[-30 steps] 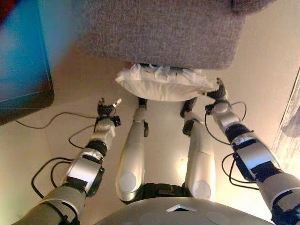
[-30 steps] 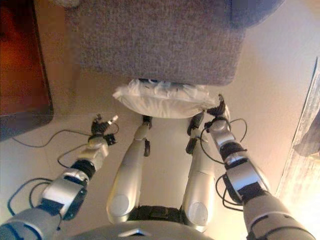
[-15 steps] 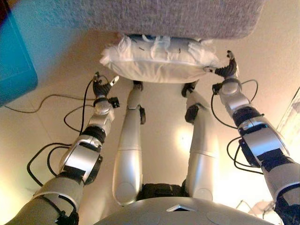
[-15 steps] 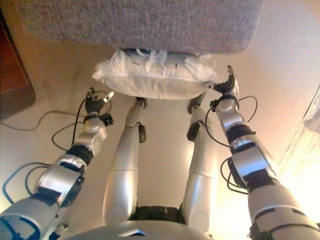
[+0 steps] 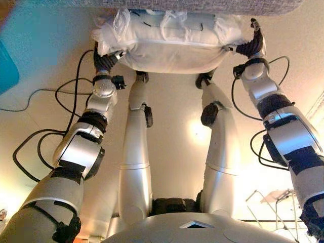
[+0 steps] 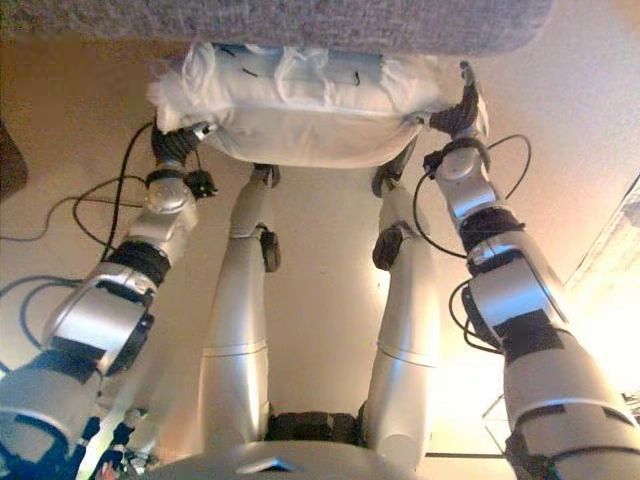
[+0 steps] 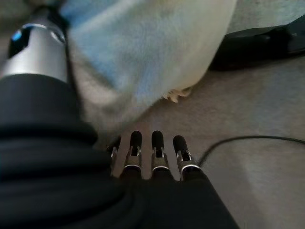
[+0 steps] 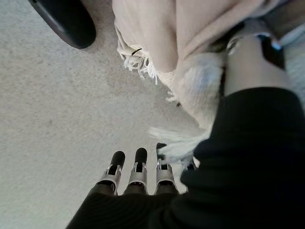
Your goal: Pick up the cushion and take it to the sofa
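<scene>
A white cushion (image 5: pixel 172 43) with fringed corners lies across the view right below the grey sofa's front edge (image 5: pixel 283 6). My left hand (image 5: pixel 104 62) is at the cushion's left end and my right hand (image 5: pixel 251 45) is at its right end. In the left wrist view the fingers (image 7: pixel 158 145) are straight under the cushion's corner (image 7: pixel 143 52), with the thumb against it. In the right wrist view the fingers (image 8: pixel 139 164) are straight too, with the fringe (image 8: pixel 174 143) draped over them. I cannot tell whether the cushion rests on the beige carpet.
A teal object (image 5: pixel 6 68) stands on the floor at the far left. A pale striped edge (image 5: pixel 320 109) shows at the far right. Beige carpet (image 8: pixel 52 109) lies under both hands.
The view has dipped toward the floor, so the sofa and cushion sit higher. My left hand has moved in from the floor to the cushion's left end. My right hand stays at the right end.
</scene>
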You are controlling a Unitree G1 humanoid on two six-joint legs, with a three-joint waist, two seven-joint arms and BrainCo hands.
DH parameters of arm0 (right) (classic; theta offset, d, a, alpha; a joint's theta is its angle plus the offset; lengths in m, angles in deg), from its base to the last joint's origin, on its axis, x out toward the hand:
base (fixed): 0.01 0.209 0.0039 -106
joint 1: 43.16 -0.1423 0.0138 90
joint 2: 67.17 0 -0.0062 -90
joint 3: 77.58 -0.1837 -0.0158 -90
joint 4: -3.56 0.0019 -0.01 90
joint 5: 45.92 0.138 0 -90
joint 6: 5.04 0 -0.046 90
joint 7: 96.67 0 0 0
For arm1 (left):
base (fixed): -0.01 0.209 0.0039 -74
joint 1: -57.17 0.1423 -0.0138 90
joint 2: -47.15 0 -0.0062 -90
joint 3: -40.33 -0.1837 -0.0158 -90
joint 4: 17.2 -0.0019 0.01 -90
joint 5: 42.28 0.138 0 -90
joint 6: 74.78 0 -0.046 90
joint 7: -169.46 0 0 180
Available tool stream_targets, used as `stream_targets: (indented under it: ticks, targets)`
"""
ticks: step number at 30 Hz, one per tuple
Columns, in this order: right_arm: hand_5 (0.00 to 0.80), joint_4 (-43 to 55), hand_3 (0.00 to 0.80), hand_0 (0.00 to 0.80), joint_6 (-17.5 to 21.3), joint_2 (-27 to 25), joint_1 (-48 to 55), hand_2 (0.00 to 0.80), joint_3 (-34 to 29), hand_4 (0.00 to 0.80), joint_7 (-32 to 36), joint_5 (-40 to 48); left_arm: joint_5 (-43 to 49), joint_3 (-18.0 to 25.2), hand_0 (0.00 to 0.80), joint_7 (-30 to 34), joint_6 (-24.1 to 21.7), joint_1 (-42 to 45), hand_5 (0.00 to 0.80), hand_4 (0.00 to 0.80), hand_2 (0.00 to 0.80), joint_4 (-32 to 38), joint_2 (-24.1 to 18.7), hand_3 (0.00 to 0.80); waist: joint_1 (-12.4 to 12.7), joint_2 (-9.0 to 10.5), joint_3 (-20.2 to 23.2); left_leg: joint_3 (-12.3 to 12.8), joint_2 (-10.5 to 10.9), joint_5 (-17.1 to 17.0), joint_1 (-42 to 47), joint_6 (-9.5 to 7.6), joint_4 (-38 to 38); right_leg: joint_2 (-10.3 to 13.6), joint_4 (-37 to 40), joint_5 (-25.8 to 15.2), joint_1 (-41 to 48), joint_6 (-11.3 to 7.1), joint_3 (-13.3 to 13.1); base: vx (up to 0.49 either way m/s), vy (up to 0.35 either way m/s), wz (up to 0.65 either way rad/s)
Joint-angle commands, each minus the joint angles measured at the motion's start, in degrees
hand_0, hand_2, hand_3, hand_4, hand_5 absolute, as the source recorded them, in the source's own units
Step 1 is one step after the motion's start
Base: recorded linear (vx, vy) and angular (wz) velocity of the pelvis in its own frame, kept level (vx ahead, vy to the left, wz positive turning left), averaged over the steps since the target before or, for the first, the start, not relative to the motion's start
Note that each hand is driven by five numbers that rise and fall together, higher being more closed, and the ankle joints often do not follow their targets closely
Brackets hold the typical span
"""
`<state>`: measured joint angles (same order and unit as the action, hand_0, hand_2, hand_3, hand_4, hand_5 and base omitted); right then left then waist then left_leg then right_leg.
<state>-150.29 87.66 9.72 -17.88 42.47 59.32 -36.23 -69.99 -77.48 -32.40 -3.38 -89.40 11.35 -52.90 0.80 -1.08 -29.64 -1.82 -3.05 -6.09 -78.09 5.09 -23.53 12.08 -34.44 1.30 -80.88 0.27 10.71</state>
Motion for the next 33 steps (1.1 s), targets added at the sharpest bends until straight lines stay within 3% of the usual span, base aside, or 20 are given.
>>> stream_targets:
  ticks: [1,6,17,21,22,23,24,25,28,33]
  targets:
    - [0.000,-1.5,0.000,0.000,1.7,-2.8,-1.3,0.000,4.5,0.000,2.0,-0.7,2.4,0.0,0.000,2.6,-3.1,-3.1,0.000,0.000,0.000,-2.1,-3.7,0.000,0.2,-1.07,-0.2,1.4,-0.5,8.0,-3.2,-0.70,-7.0,-0.2,1.1,1.1,-0.4,-5.78,-5.9,0.020,0.072,0.04]
    - [0.000,-0.3,0.000,0.000,3.0,-5.1,-4.2,0.000,6.8,0.000,5.0,-1.8,0.0,-2.0,0.000,8.4,-3.2,-7.2,0.000,0.000,0.000,-0.8,-7.1,0.000,-0.3,-2.20,-0.2,2.6,-0.7,8.2,-4.6,-0.18,-6.9,0.0,1.2,1.1,-2.4,-6.22,-6.7,0.028,0.071,0.03]
    - [0.000,0.7,0.000,0.000,3.7,-7.5,-4.5,0.000,7.7,0.000,7.7,-2.3,-1.0,-3.5,0.000,14.0,-3.9,-7.7,0.000,0.000,0.000,0.5,-8.7,0.000,-0.6,-2.51,-0.2,3.4,-1.3,8.9,-7.3,-0.46,-8.6,0.5,-0.7,1.3,-5.0,-6.45,-7.2,0.013,0.012,0.01]
    - [0.000,0.8,0.000,0.000,6.0,-8.2,-4.7,0.000,6.6,0.000,9.7,0.9,-3.8,-4.2,0.000,20.9,-5.0,-7.7,0.000,0.000,0.000,1.9,-8.8,0.000,-0.7,-2.44,-0.2,3.3,-1.2,9.1,-8.2,-0.52,-9.2,0.4,-1.3,1.2,-5.8,-6.75,-7.3,0.000,0.000,0.00]
    - [0.000,1.0,0.000,0.000,6.9,-8.2,-4.9,0.000,6.5,0.000,11.5,0.8,-5.1,-4.5,0.138,23.4,-4.5,-7.8,0.138,0.138,0.138,2.4,-8.8,0.138,-0.7,-2.51,-0.2,3.3,-1.2,9.1,-8.3,-0.54,-9.1,0.4,-1.1,1.1,-6.1,-6.84,-7.4,0.000,0.000,0.00]
    - [0.125,1.5,0.125,0.125,8.0,-8.3,-5.2,0.125,6.8,0.125,13.9,0.8,-6.1,-5.0,0.461,25.8,-4.7,-8.0,0.461,0.461,0.461,3.1,-8.7,0.461,-0.8,-2.60,-0.2,3.3,-1.1,9.1,-8.5,-0.53,-9.0,0.3,-1.1,0.9,-6.3,-6.92,-7.4,0.000,0.000,0.00]
    - [0.502,2.1,0.502,0.502,9.0,-8.4,-5.4,0.502,7.2,0.502,15.5,1.3,-6.3,-5.4,0.800,27.6,-4.9,-8.1,0.800,0.800,0.800,3.8,-8.6,0.800,-0.8,-2.71,-0.2,3.4,-1.1,9.2,-8.8,-0.50,-9.1,0.4,-1.2,0.9,-6.7,-6.99,-7.6,0.000,0.000,0.00]
    - [0.800,2.8,0.800,0.800,9.7,-8.5,-5.5,0.800,7.5,0.800,17.3,1.4,-7.1,-6.0,0.800,28.8,-5.0,-8.3,0.800,0.800,0.800,4.2,-8.7,0.800,-0.9,-2.78,-0.2,3.5,-1.1,9.2,-9.0,-0.48,-9.2,0.4,-1.2,0.9,-6.9,-7.08,-7.7,0.000,0.000,0.00]
    - [0.800,6.2,0.800,0.800,11.2,-8.9,-6.3,0.800,9.4,0.800,22.2,2.1,-9.5,-7.8,0.800,31.2,-4.9,-9.1,0.800,0.800,0.800,6.3,-8.6,0.800,-1.2,-2.96,-0.2,3.9,-1.3,9.6,-10.0,-0.33,-9.9,0.5,-1.8,1.0,-8.0,-7.19,-8.1,0.000,0.000,0.00]
    - [0.800,11.1,0.800,0.800,9.2,-9.5,-6.5,0.800,11.9,0.800,22.9,2.3,-12.1,-9.0,0.800,33.0,-4.4,-8.7,0.800,0.800,0.800,9.5,-8.8,0.800,-1.4,-3.50,-0.2,4.3,-1.5,9.6,-10.8,-0.18,-10.6,0.7,-2.0,1.1,-8.7,-7.13,-8.6,0.000,0.000,0.00]
